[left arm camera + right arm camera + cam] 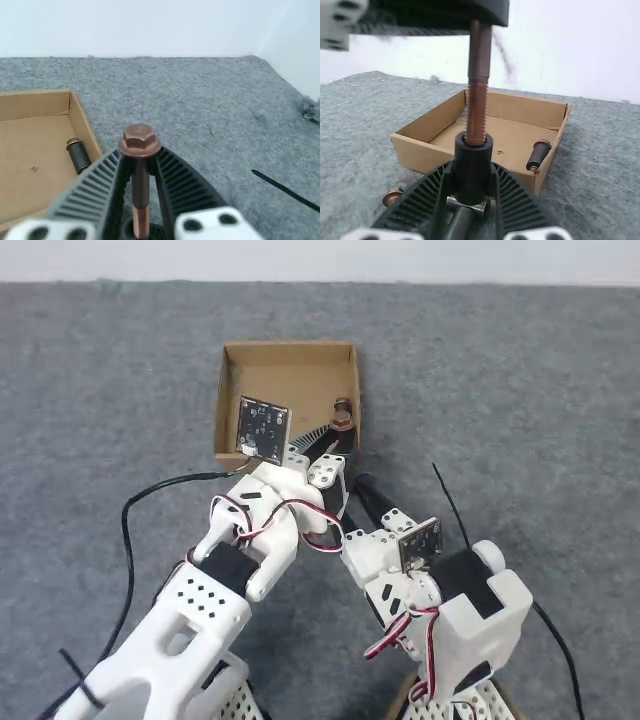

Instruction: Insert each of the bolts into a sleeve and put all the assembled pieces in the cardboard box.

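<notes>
My left gripper (140, 167) is shut on a copper bolt (140, 145), hex head up and shaft pointing down. In the right wrist view the bolt's threaded end (477, 117) enters the top of a black sleeve (473, 162), which my right gripper (472, 176) is shut on and holds upright. From above, both grippers meet just in front of the cardboard box (290, 375), the left gripper (335, 448) over the right gripper (364, 492). One assembled piece (538, 156) lies inside the box by its side wall, also seen as the piece (78, 153).
A loose copper bolt (393, 196) lies on the grey carpet just in front of the box. A thin black cable (285, 192) runs over the carpet to the right of the arms. Open carpet surrounds the box on both sides.
</notes>
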Robot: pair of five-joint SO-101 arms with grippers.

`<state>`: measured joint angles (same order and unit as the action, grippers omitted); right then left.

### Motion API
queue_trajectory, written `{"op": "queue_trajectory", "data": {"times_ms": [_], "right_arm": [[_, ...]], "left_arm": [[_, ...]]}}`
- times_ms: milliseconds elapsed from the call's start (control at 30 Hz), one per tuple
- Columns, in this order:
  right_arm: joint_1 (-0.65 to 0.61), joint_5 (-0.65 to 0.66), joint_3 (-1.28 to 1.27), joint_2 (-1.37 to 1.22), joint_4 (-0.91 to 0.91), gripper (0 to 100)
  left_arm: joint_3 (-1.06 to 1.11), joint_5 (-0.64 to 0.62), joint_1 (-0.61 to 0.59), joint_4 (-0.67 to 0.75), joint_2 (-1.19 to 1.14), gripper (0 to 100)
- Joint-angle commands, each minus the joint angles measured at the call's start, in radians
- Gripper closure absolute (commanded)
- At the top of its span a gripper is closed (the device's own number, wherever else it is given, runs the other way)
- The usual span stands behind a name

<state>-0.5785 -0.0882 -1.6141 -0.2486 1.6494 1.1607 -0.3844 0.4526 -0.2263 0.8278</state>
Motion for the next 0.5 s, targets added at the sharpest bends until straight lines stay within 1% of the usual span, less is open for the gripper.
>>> {"op": "queue_trajectory", "data": {"times_ms": [0, 267, 400, 467], "right_arm": [[-0.005, 0.017, -0.021, 0.005, 0.001, 99.2], [-0.004, 0.017, -0.021, 0.005, 0.001, 99.2], [-0.004, 0.017, -0.021, 0.005, 0.001, 99.2], [-0.004, 0.017, -0.021, 0.005, 0.001, 99.2]], "left_arm": [[-0.007, 0.003, 0.011, 0.034, 0.046, 99], [0.042, 0.009, -0.006, 0.035, 0.048, 99], [0.061, 0.146, -0.002, 0.035, 0.048, 99], [0.065, 0.186, -0.002, 0.035, 0.048, 99]]}}
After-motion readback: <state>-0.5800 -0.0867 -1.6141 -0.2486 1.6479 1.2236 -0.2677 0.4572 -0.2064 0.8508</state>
